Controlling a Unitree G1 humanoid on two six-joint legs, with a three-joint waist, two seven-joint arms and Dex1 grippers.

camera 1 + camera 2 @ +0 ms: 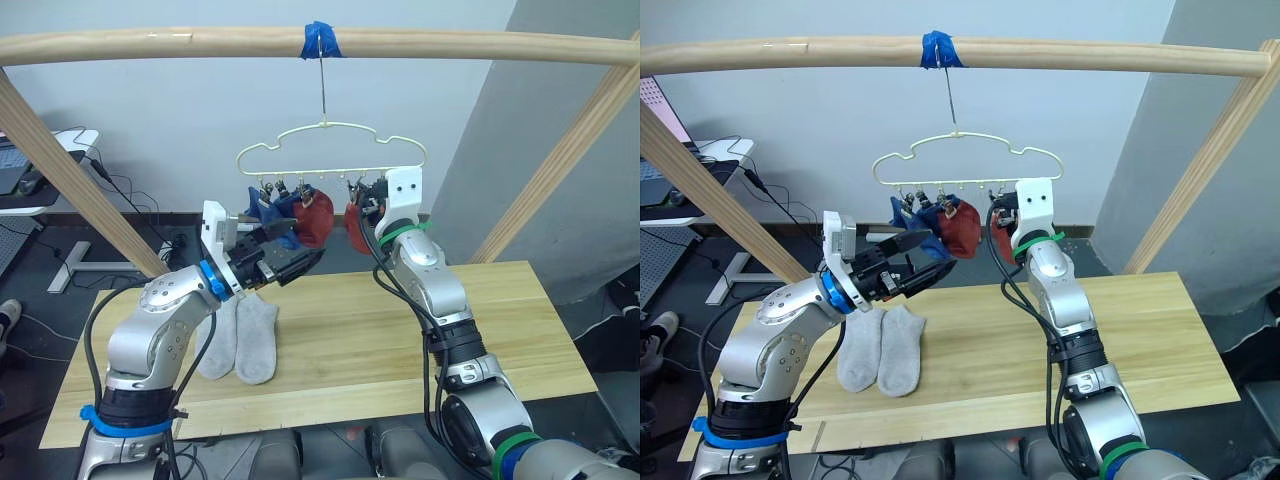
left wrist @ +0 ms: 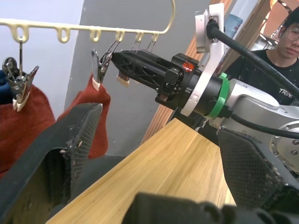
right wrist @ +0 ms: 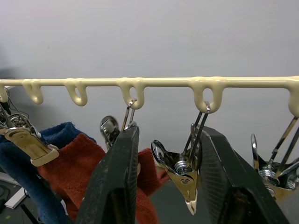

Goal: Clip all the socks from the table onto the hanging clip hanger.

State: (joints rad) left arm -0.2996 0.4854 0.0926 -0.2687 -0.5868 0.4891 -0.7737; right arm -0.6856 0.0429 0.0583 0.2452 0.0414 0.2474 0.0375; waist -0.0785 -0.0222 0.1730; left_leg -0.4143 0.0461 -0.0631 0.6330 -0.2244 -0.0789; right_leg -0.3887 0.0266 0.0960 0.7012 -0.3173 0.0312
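Observation:
The pale-yellow clip hanger (image 1: 324, 124) hangs by its hook from the pole. Two blue socks (image 1: 272, 212) and two rust-red socks (image 1: 316, 218) hang from its clips. On the table (image 1: 400, 330), two light grey socks (image 1: 257, 338) lie side by side at the left. My left gripper (image 1: 300, 262) is open and empty, held above the grey socks and level with the hanging socks. My right gripper (image 3: 169, 133) is raised to the clip row and open, its fingers (image 3: 117, 177) on either side of an empty metal clip (image 3: 183, 170), beside the clipped red sock (image 3: 70, 163).
A round wooden pole (image 1: 200, 42) spans the top, with slanted wooden legs (image 1: 70, 180) on both sides and blue tape (image 1: 322, 40) at the hook. A person (image 2: 285, 32) sits to the right of the table. Cables and a desk stand on the floor at the left.

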